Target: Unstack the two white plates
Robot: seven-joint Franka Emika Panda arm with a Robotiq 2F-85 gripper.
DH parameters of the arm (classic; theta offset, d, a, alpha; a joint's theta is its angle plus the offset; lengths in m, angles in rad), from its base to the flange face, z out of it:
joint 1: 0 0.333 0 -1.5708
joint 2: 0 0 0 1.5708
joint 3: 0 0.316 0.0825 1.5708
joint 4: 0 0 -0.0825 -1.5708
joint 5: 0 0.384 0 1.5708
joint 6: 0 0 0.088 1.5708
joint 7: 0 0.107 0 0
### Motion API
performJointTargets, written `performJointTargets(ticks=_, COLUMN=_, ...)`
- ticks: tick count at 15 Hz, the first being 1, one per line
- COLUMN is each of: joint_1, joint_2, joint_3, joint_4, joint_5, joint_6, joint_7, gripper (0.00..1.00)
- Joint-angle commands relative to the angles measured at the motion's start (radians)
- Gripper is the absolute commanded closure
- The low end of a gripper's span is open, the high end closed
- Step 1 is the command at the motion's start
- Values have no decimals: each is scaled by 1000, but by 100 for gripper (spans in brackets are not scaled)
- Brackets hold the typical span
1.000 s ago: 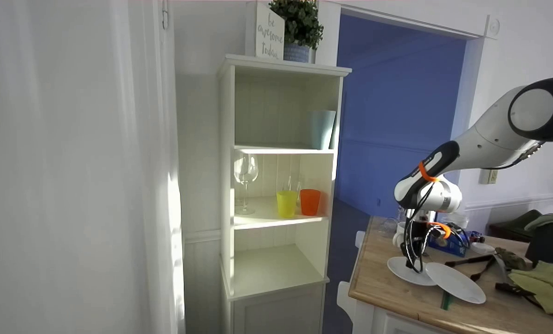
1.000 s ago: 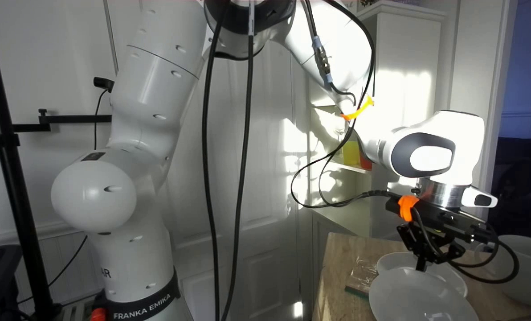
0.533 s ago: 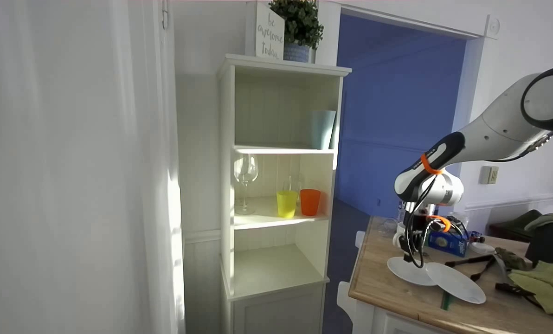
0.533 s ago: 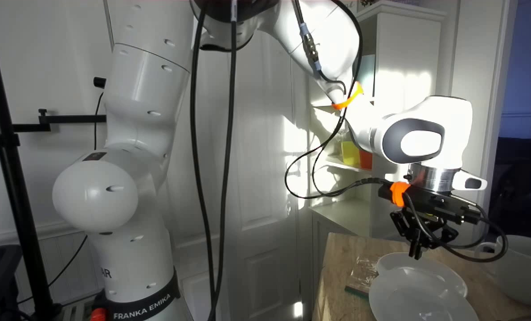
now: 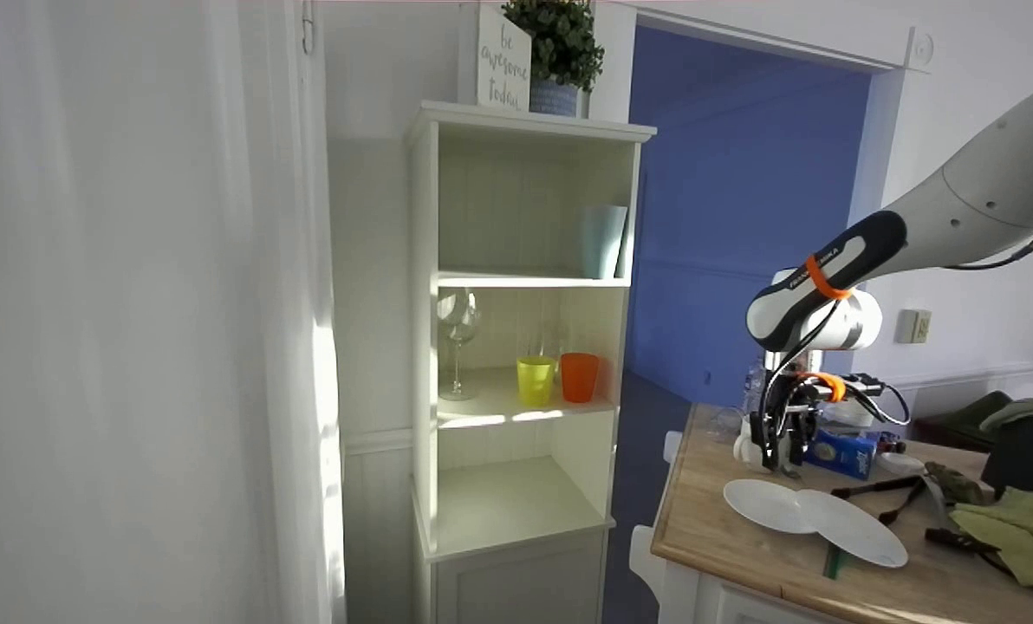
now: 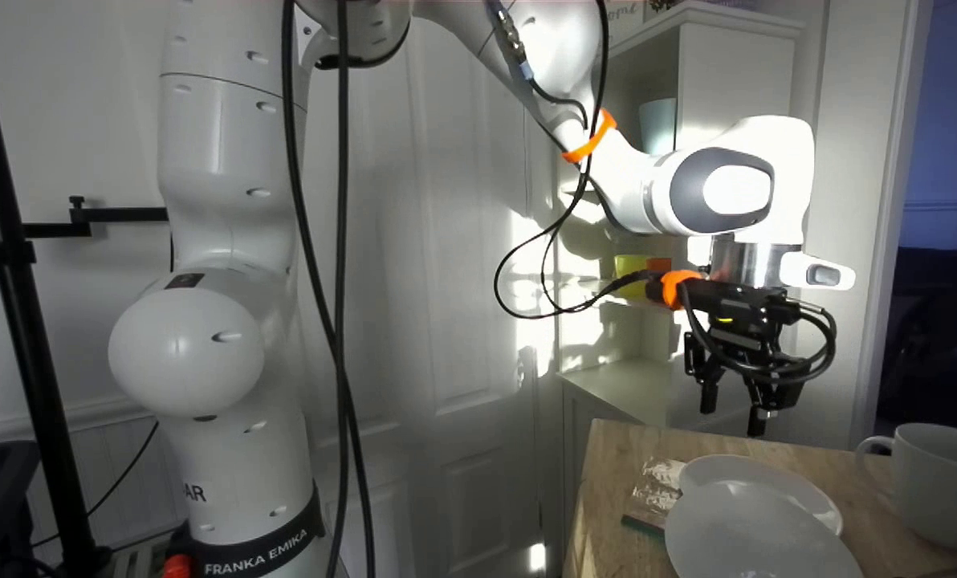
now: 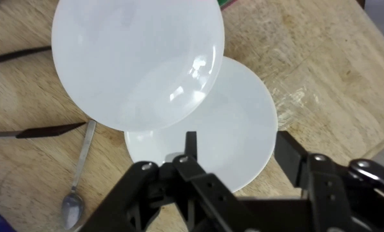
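White plates (image 7: 179,69) overlap in your wrist view: top plate (image 7: 137,58) cropped by upper frame edge, left of centre; bottom plate (image 7: 243,119) mid-frame, part hidden by it and your gripper (image 7: 236,141), jaws standing well apart.

Sign (image 5: 504,62): "be awesome today"; arm base (image 6: 242,494): "FRANKA EMIKA", "AR" above.

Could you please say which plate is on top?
The plate at the top of the wrist view; its edge hides part of the lower plate.
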Motion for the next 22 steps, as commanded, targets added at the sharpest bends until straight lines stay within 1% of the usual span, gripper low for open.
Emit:
performJointTargets(ticks=1, joint_1=55, joint_2=-49, joint_3=-26, joint_4=-15, joint_5=-65, joint_6=-17, joint_7=263, gripper=3)
performJointTargets(ticks=3, joint_1=76, joint_2=-43, joint_3=-32, joint_4=-7, joint_5=-105, joint_6=-18, joint_7=406, gripper=0)
performJointTargets(ticks=4, joint_1=84, joint_2=-38, joint_3=-37, joint_4=-6, joint_5=-131, joint_6=-2, joint_7=474, gripper=0)
performJointTargets(ticks=8, joint_1=110, joint_2=-14, joint_3=-64, joint_4=7, joint_5=-250, joint_6=-18, joint_7=739, gripper=0)
performJointTargets(ticks=10, joint_1=117, joint_2=4, joint_3=-80, joint_4=15, joint_5=-305, joint_6=-38, joint_7=857, gripper=0)
performJointTargets(ticks=12, joint_1=117, joint_2=31, joint_3=-95, joint_4=28, joint_5=-333, joint_6=-78, joint_7=951, gripper=0)
performJointTargets(ticks=13, joint_1=114, joint_2=47, joint_3=-99, joint_4=39, joint_5=-324, joint_6=-111, joint_7=982, gripper=0)
performJointTargets(ticks=14, joint_1=106, joint_2=59, joint_3=-97, joint_4=44, joint_5=-291, joint_6=-132, joint_7=981, gripper=0)
performJointTargets(ticks=15, joint_1=104, joint_2=29, joint_3=-91, joint_4=13, joint_5=-294, joint_6=-85, joint_7=927, gripper=0)
performJointTargets(ticks=22, joint_1=105, joint_2=41, joint_3=-94, joint_4=15, joint_5=-294, joint_6=-88, joint_7=930, gripper=0)
